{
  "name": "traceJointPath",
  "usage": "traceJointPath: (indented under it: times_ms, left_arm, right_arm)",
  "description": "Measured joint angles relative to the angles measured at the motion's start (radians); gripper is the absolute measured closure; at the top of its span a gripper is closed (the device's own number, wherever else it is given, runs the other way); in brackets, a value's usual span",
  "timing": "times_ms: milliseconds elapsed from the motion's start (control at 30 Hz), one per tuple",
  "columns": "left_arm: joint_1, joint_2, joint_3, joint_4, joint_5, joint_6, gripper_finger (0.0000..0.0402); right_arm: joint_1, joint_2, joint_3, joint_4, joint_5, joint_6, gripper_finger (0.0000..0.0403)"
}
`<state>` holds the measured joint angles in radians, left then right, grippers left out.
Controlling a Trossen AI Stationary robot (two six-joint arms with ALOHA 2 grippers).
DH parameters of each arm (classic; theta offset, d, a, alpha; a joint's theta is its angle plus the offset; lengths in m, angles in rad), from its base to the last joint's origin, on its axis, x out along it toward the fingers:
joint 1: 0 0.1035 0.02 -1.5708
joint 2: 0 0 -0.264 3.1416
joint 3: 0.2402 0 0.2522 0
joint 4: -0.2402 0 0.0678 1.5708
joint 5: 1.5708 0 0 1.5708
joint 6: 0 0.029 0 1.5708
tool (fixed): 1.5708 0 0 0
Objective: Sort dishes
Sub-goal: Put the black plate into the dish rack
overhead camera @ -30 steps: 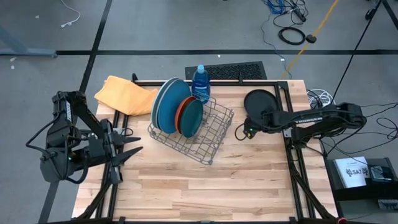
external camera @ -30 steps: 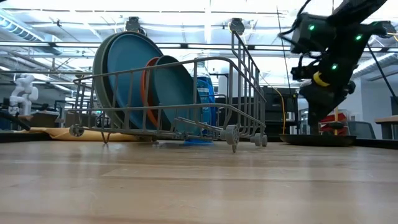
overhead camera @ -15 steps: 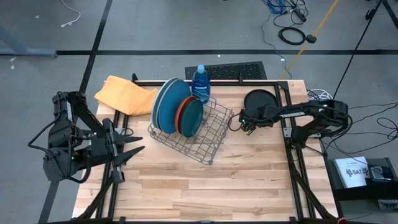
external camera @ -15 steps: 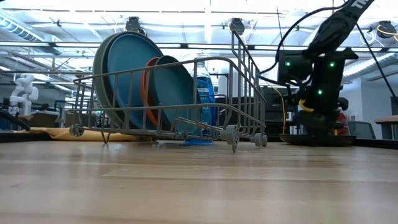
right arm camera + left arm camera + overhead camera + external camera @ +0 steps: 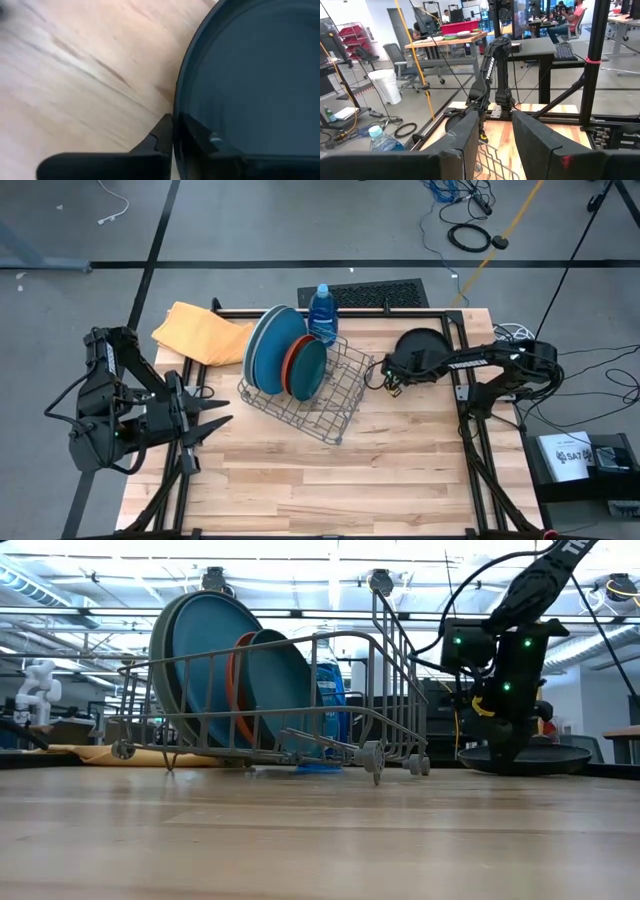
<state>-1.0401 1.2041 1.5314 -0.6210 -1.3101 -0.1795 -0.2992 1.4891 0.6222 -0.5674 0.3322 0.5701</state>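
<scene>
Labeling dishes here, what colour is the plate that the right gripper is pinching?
Black plate; the high view shows it best.

Five plates stand on edge, close together — a grey plate [image 5: 253, 346] outermost, then a large blue plate [image 5: 274, 343] and a light blue plate [image 5: 263, 360] behind it, then an orange plate [image 5: 290, 366] and a dark teal plate [image 5: 309, 368], both smaller. The black plate [image 5: 425, 344] lies apart on the wood to the right — one rim lifted slightly, its near edge pinched.
</scene>
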Motion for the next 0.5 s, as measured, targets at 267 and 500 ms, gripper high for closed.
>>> traceJointPath:
  times_ms: [267,500]
  left_arm:
    - [0.000,0.000,0.000,-0.005,0.027,-0.001,0.0278]
    - [0.000,0.000,0.000,-0.017,0.032,-0.003,0.0278]
  right_arm:
    - [0.118,-0.073,0.086,0.012,0.077,0.134,0.0400]
    - [0.228,-0.238,0.235,0.017,0.327,0.170,0.0401]
